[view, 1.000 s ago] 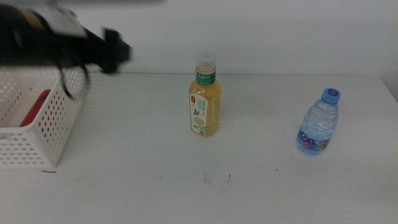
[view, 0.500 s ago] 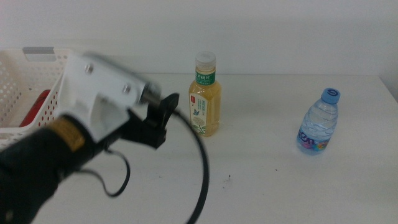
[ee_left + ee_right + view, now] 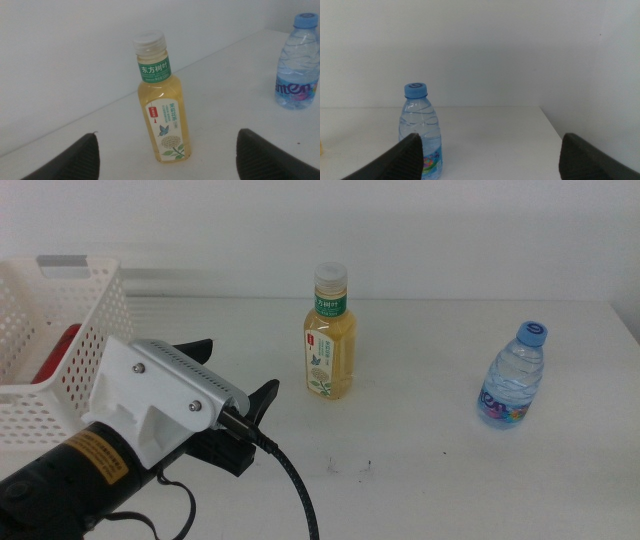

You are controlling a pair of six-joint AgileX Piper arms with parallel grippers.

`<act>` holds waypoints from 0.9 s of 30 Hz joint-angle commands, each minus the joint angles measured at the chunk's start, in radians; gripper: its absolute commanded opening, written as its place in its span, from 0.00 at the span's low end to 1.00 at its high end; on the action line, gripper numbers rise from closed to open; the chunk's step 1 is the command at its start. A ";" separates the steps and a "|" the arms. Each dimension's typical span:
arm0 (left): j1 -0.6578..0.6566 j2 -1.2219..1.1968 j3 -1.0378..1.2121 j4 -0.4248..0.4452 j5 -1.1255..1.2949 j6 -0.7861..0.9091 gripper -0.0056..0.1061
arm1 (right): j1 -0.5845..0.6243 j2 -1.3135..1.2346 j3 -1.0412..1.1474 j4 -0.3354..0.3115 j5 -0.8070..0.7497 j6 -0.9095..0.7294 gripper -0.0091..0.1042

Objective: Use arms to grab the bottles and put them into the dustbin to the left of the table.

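Two bottles stand upright on the white worktop (image 3: 450,490), well apart from each other. One is a yellow tea bottle (image 3: 328,335) with a white cap and a green label band, near the middle of the worktop towards the back. The other is a squat clear water bottle (image 3: 513,376) with a blue cap, off to the right side. A third container, a red can (image 3: 55,352), lies inside the dustbin (image 3: 60,400), seen only in part through the perforated wall. That makes three drink containers in all: one binned, two on the worktop.

There is one dustbin, a white basket with rows of small holes, at the left edge of the middle view.

The left gripper (image 3: 232,398) comes in low from the left, between the dustbin and the tea bottle, its white wrist housing filling the lower left corner and a black cable looping beneath it. Its jaws are spread wide and hold nothing. In the left wrist view the tea bottle (image 3: 161,102) stands between the two jaw tips but ahead of them, untouched, with the water bottle (image 3: 299,62) off to one side.

The right gripper (image 3: 490,155) is out of the middle view. Its jaws are also spread wide and empty, with the water bottle (image 3: 421,132) just beside one jaw tip.

A few small dark specks (image 3: 350,468) mark the worktop in front of the tea bottle.
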 commanded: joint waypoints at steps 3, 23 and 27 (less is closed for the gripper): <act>-0.003 0.007 0.004 -0.022 0.005 -0.093 0.89 | -0.008 -0.005 0.003 -0.002 -0.007 -0.005 0.86; 0.222 0.596 -0.138 0.441 -0.540 -0.439 0.89 | -0.008 -0.005 0.003 -0.002 -0.007 -0.005 0.86; 0.216 0.671 -0.223 0.437 -0.521 -0.464 0.89 | -0.008 -0.005 0.003 -0.002 -0.007 -0.005 0.86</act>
